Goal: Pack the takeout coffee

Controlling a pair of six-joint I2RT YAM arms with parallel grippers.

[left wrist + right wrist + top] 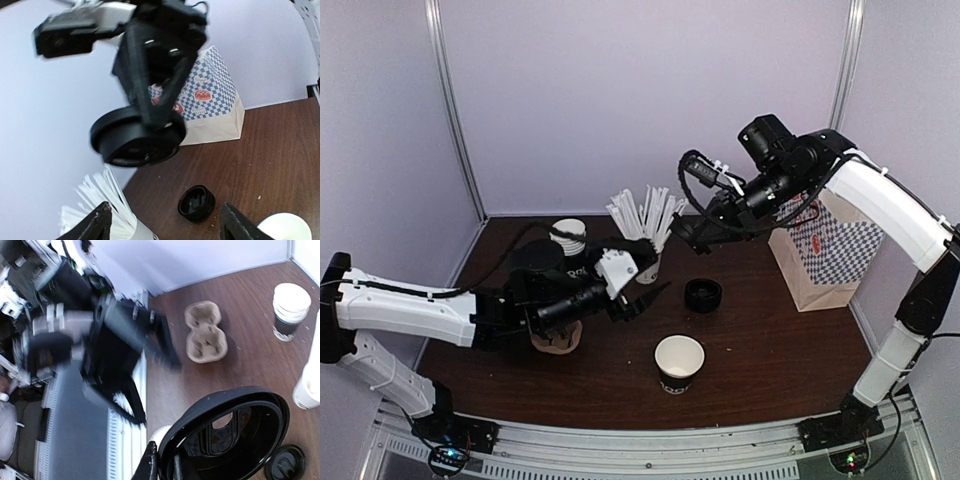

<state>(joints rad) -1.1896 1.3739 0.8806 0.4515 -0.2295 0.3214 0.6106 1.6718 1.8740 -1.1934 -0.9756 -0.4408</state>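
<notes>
Takeout coffee cup [679,362]: standing upright and lidless on the bench [770,360], near the front edge and well apart from the paper bag [820,255].
Black lid [135,140]: hanging in the air above the bench, not on the cup.
Right end effector [693,238]: pinching the black lid at its rim and holding it up over the back half of the bench.
Left end effector [642,292]: hovering with fingers spread and carrying nothing, roughly between the pulp cup carrier [205,337] and a second lid [703,295] lying on the bench.
Bystanders: the stack of lidless cups [568,235] and the cup of straws [645,225] are standing at the back.
Done so far: a lid is being held in a grip; nothing else is showing as finished.
Left to do: as I am reading it, the lid is waiting to be pressed onto the cup. The closed cup is then needing to go into the carrier or the bag, and the pictures are not telling which.
Progress: I am judging this an early stage, with nothing packed yet.
</notes>
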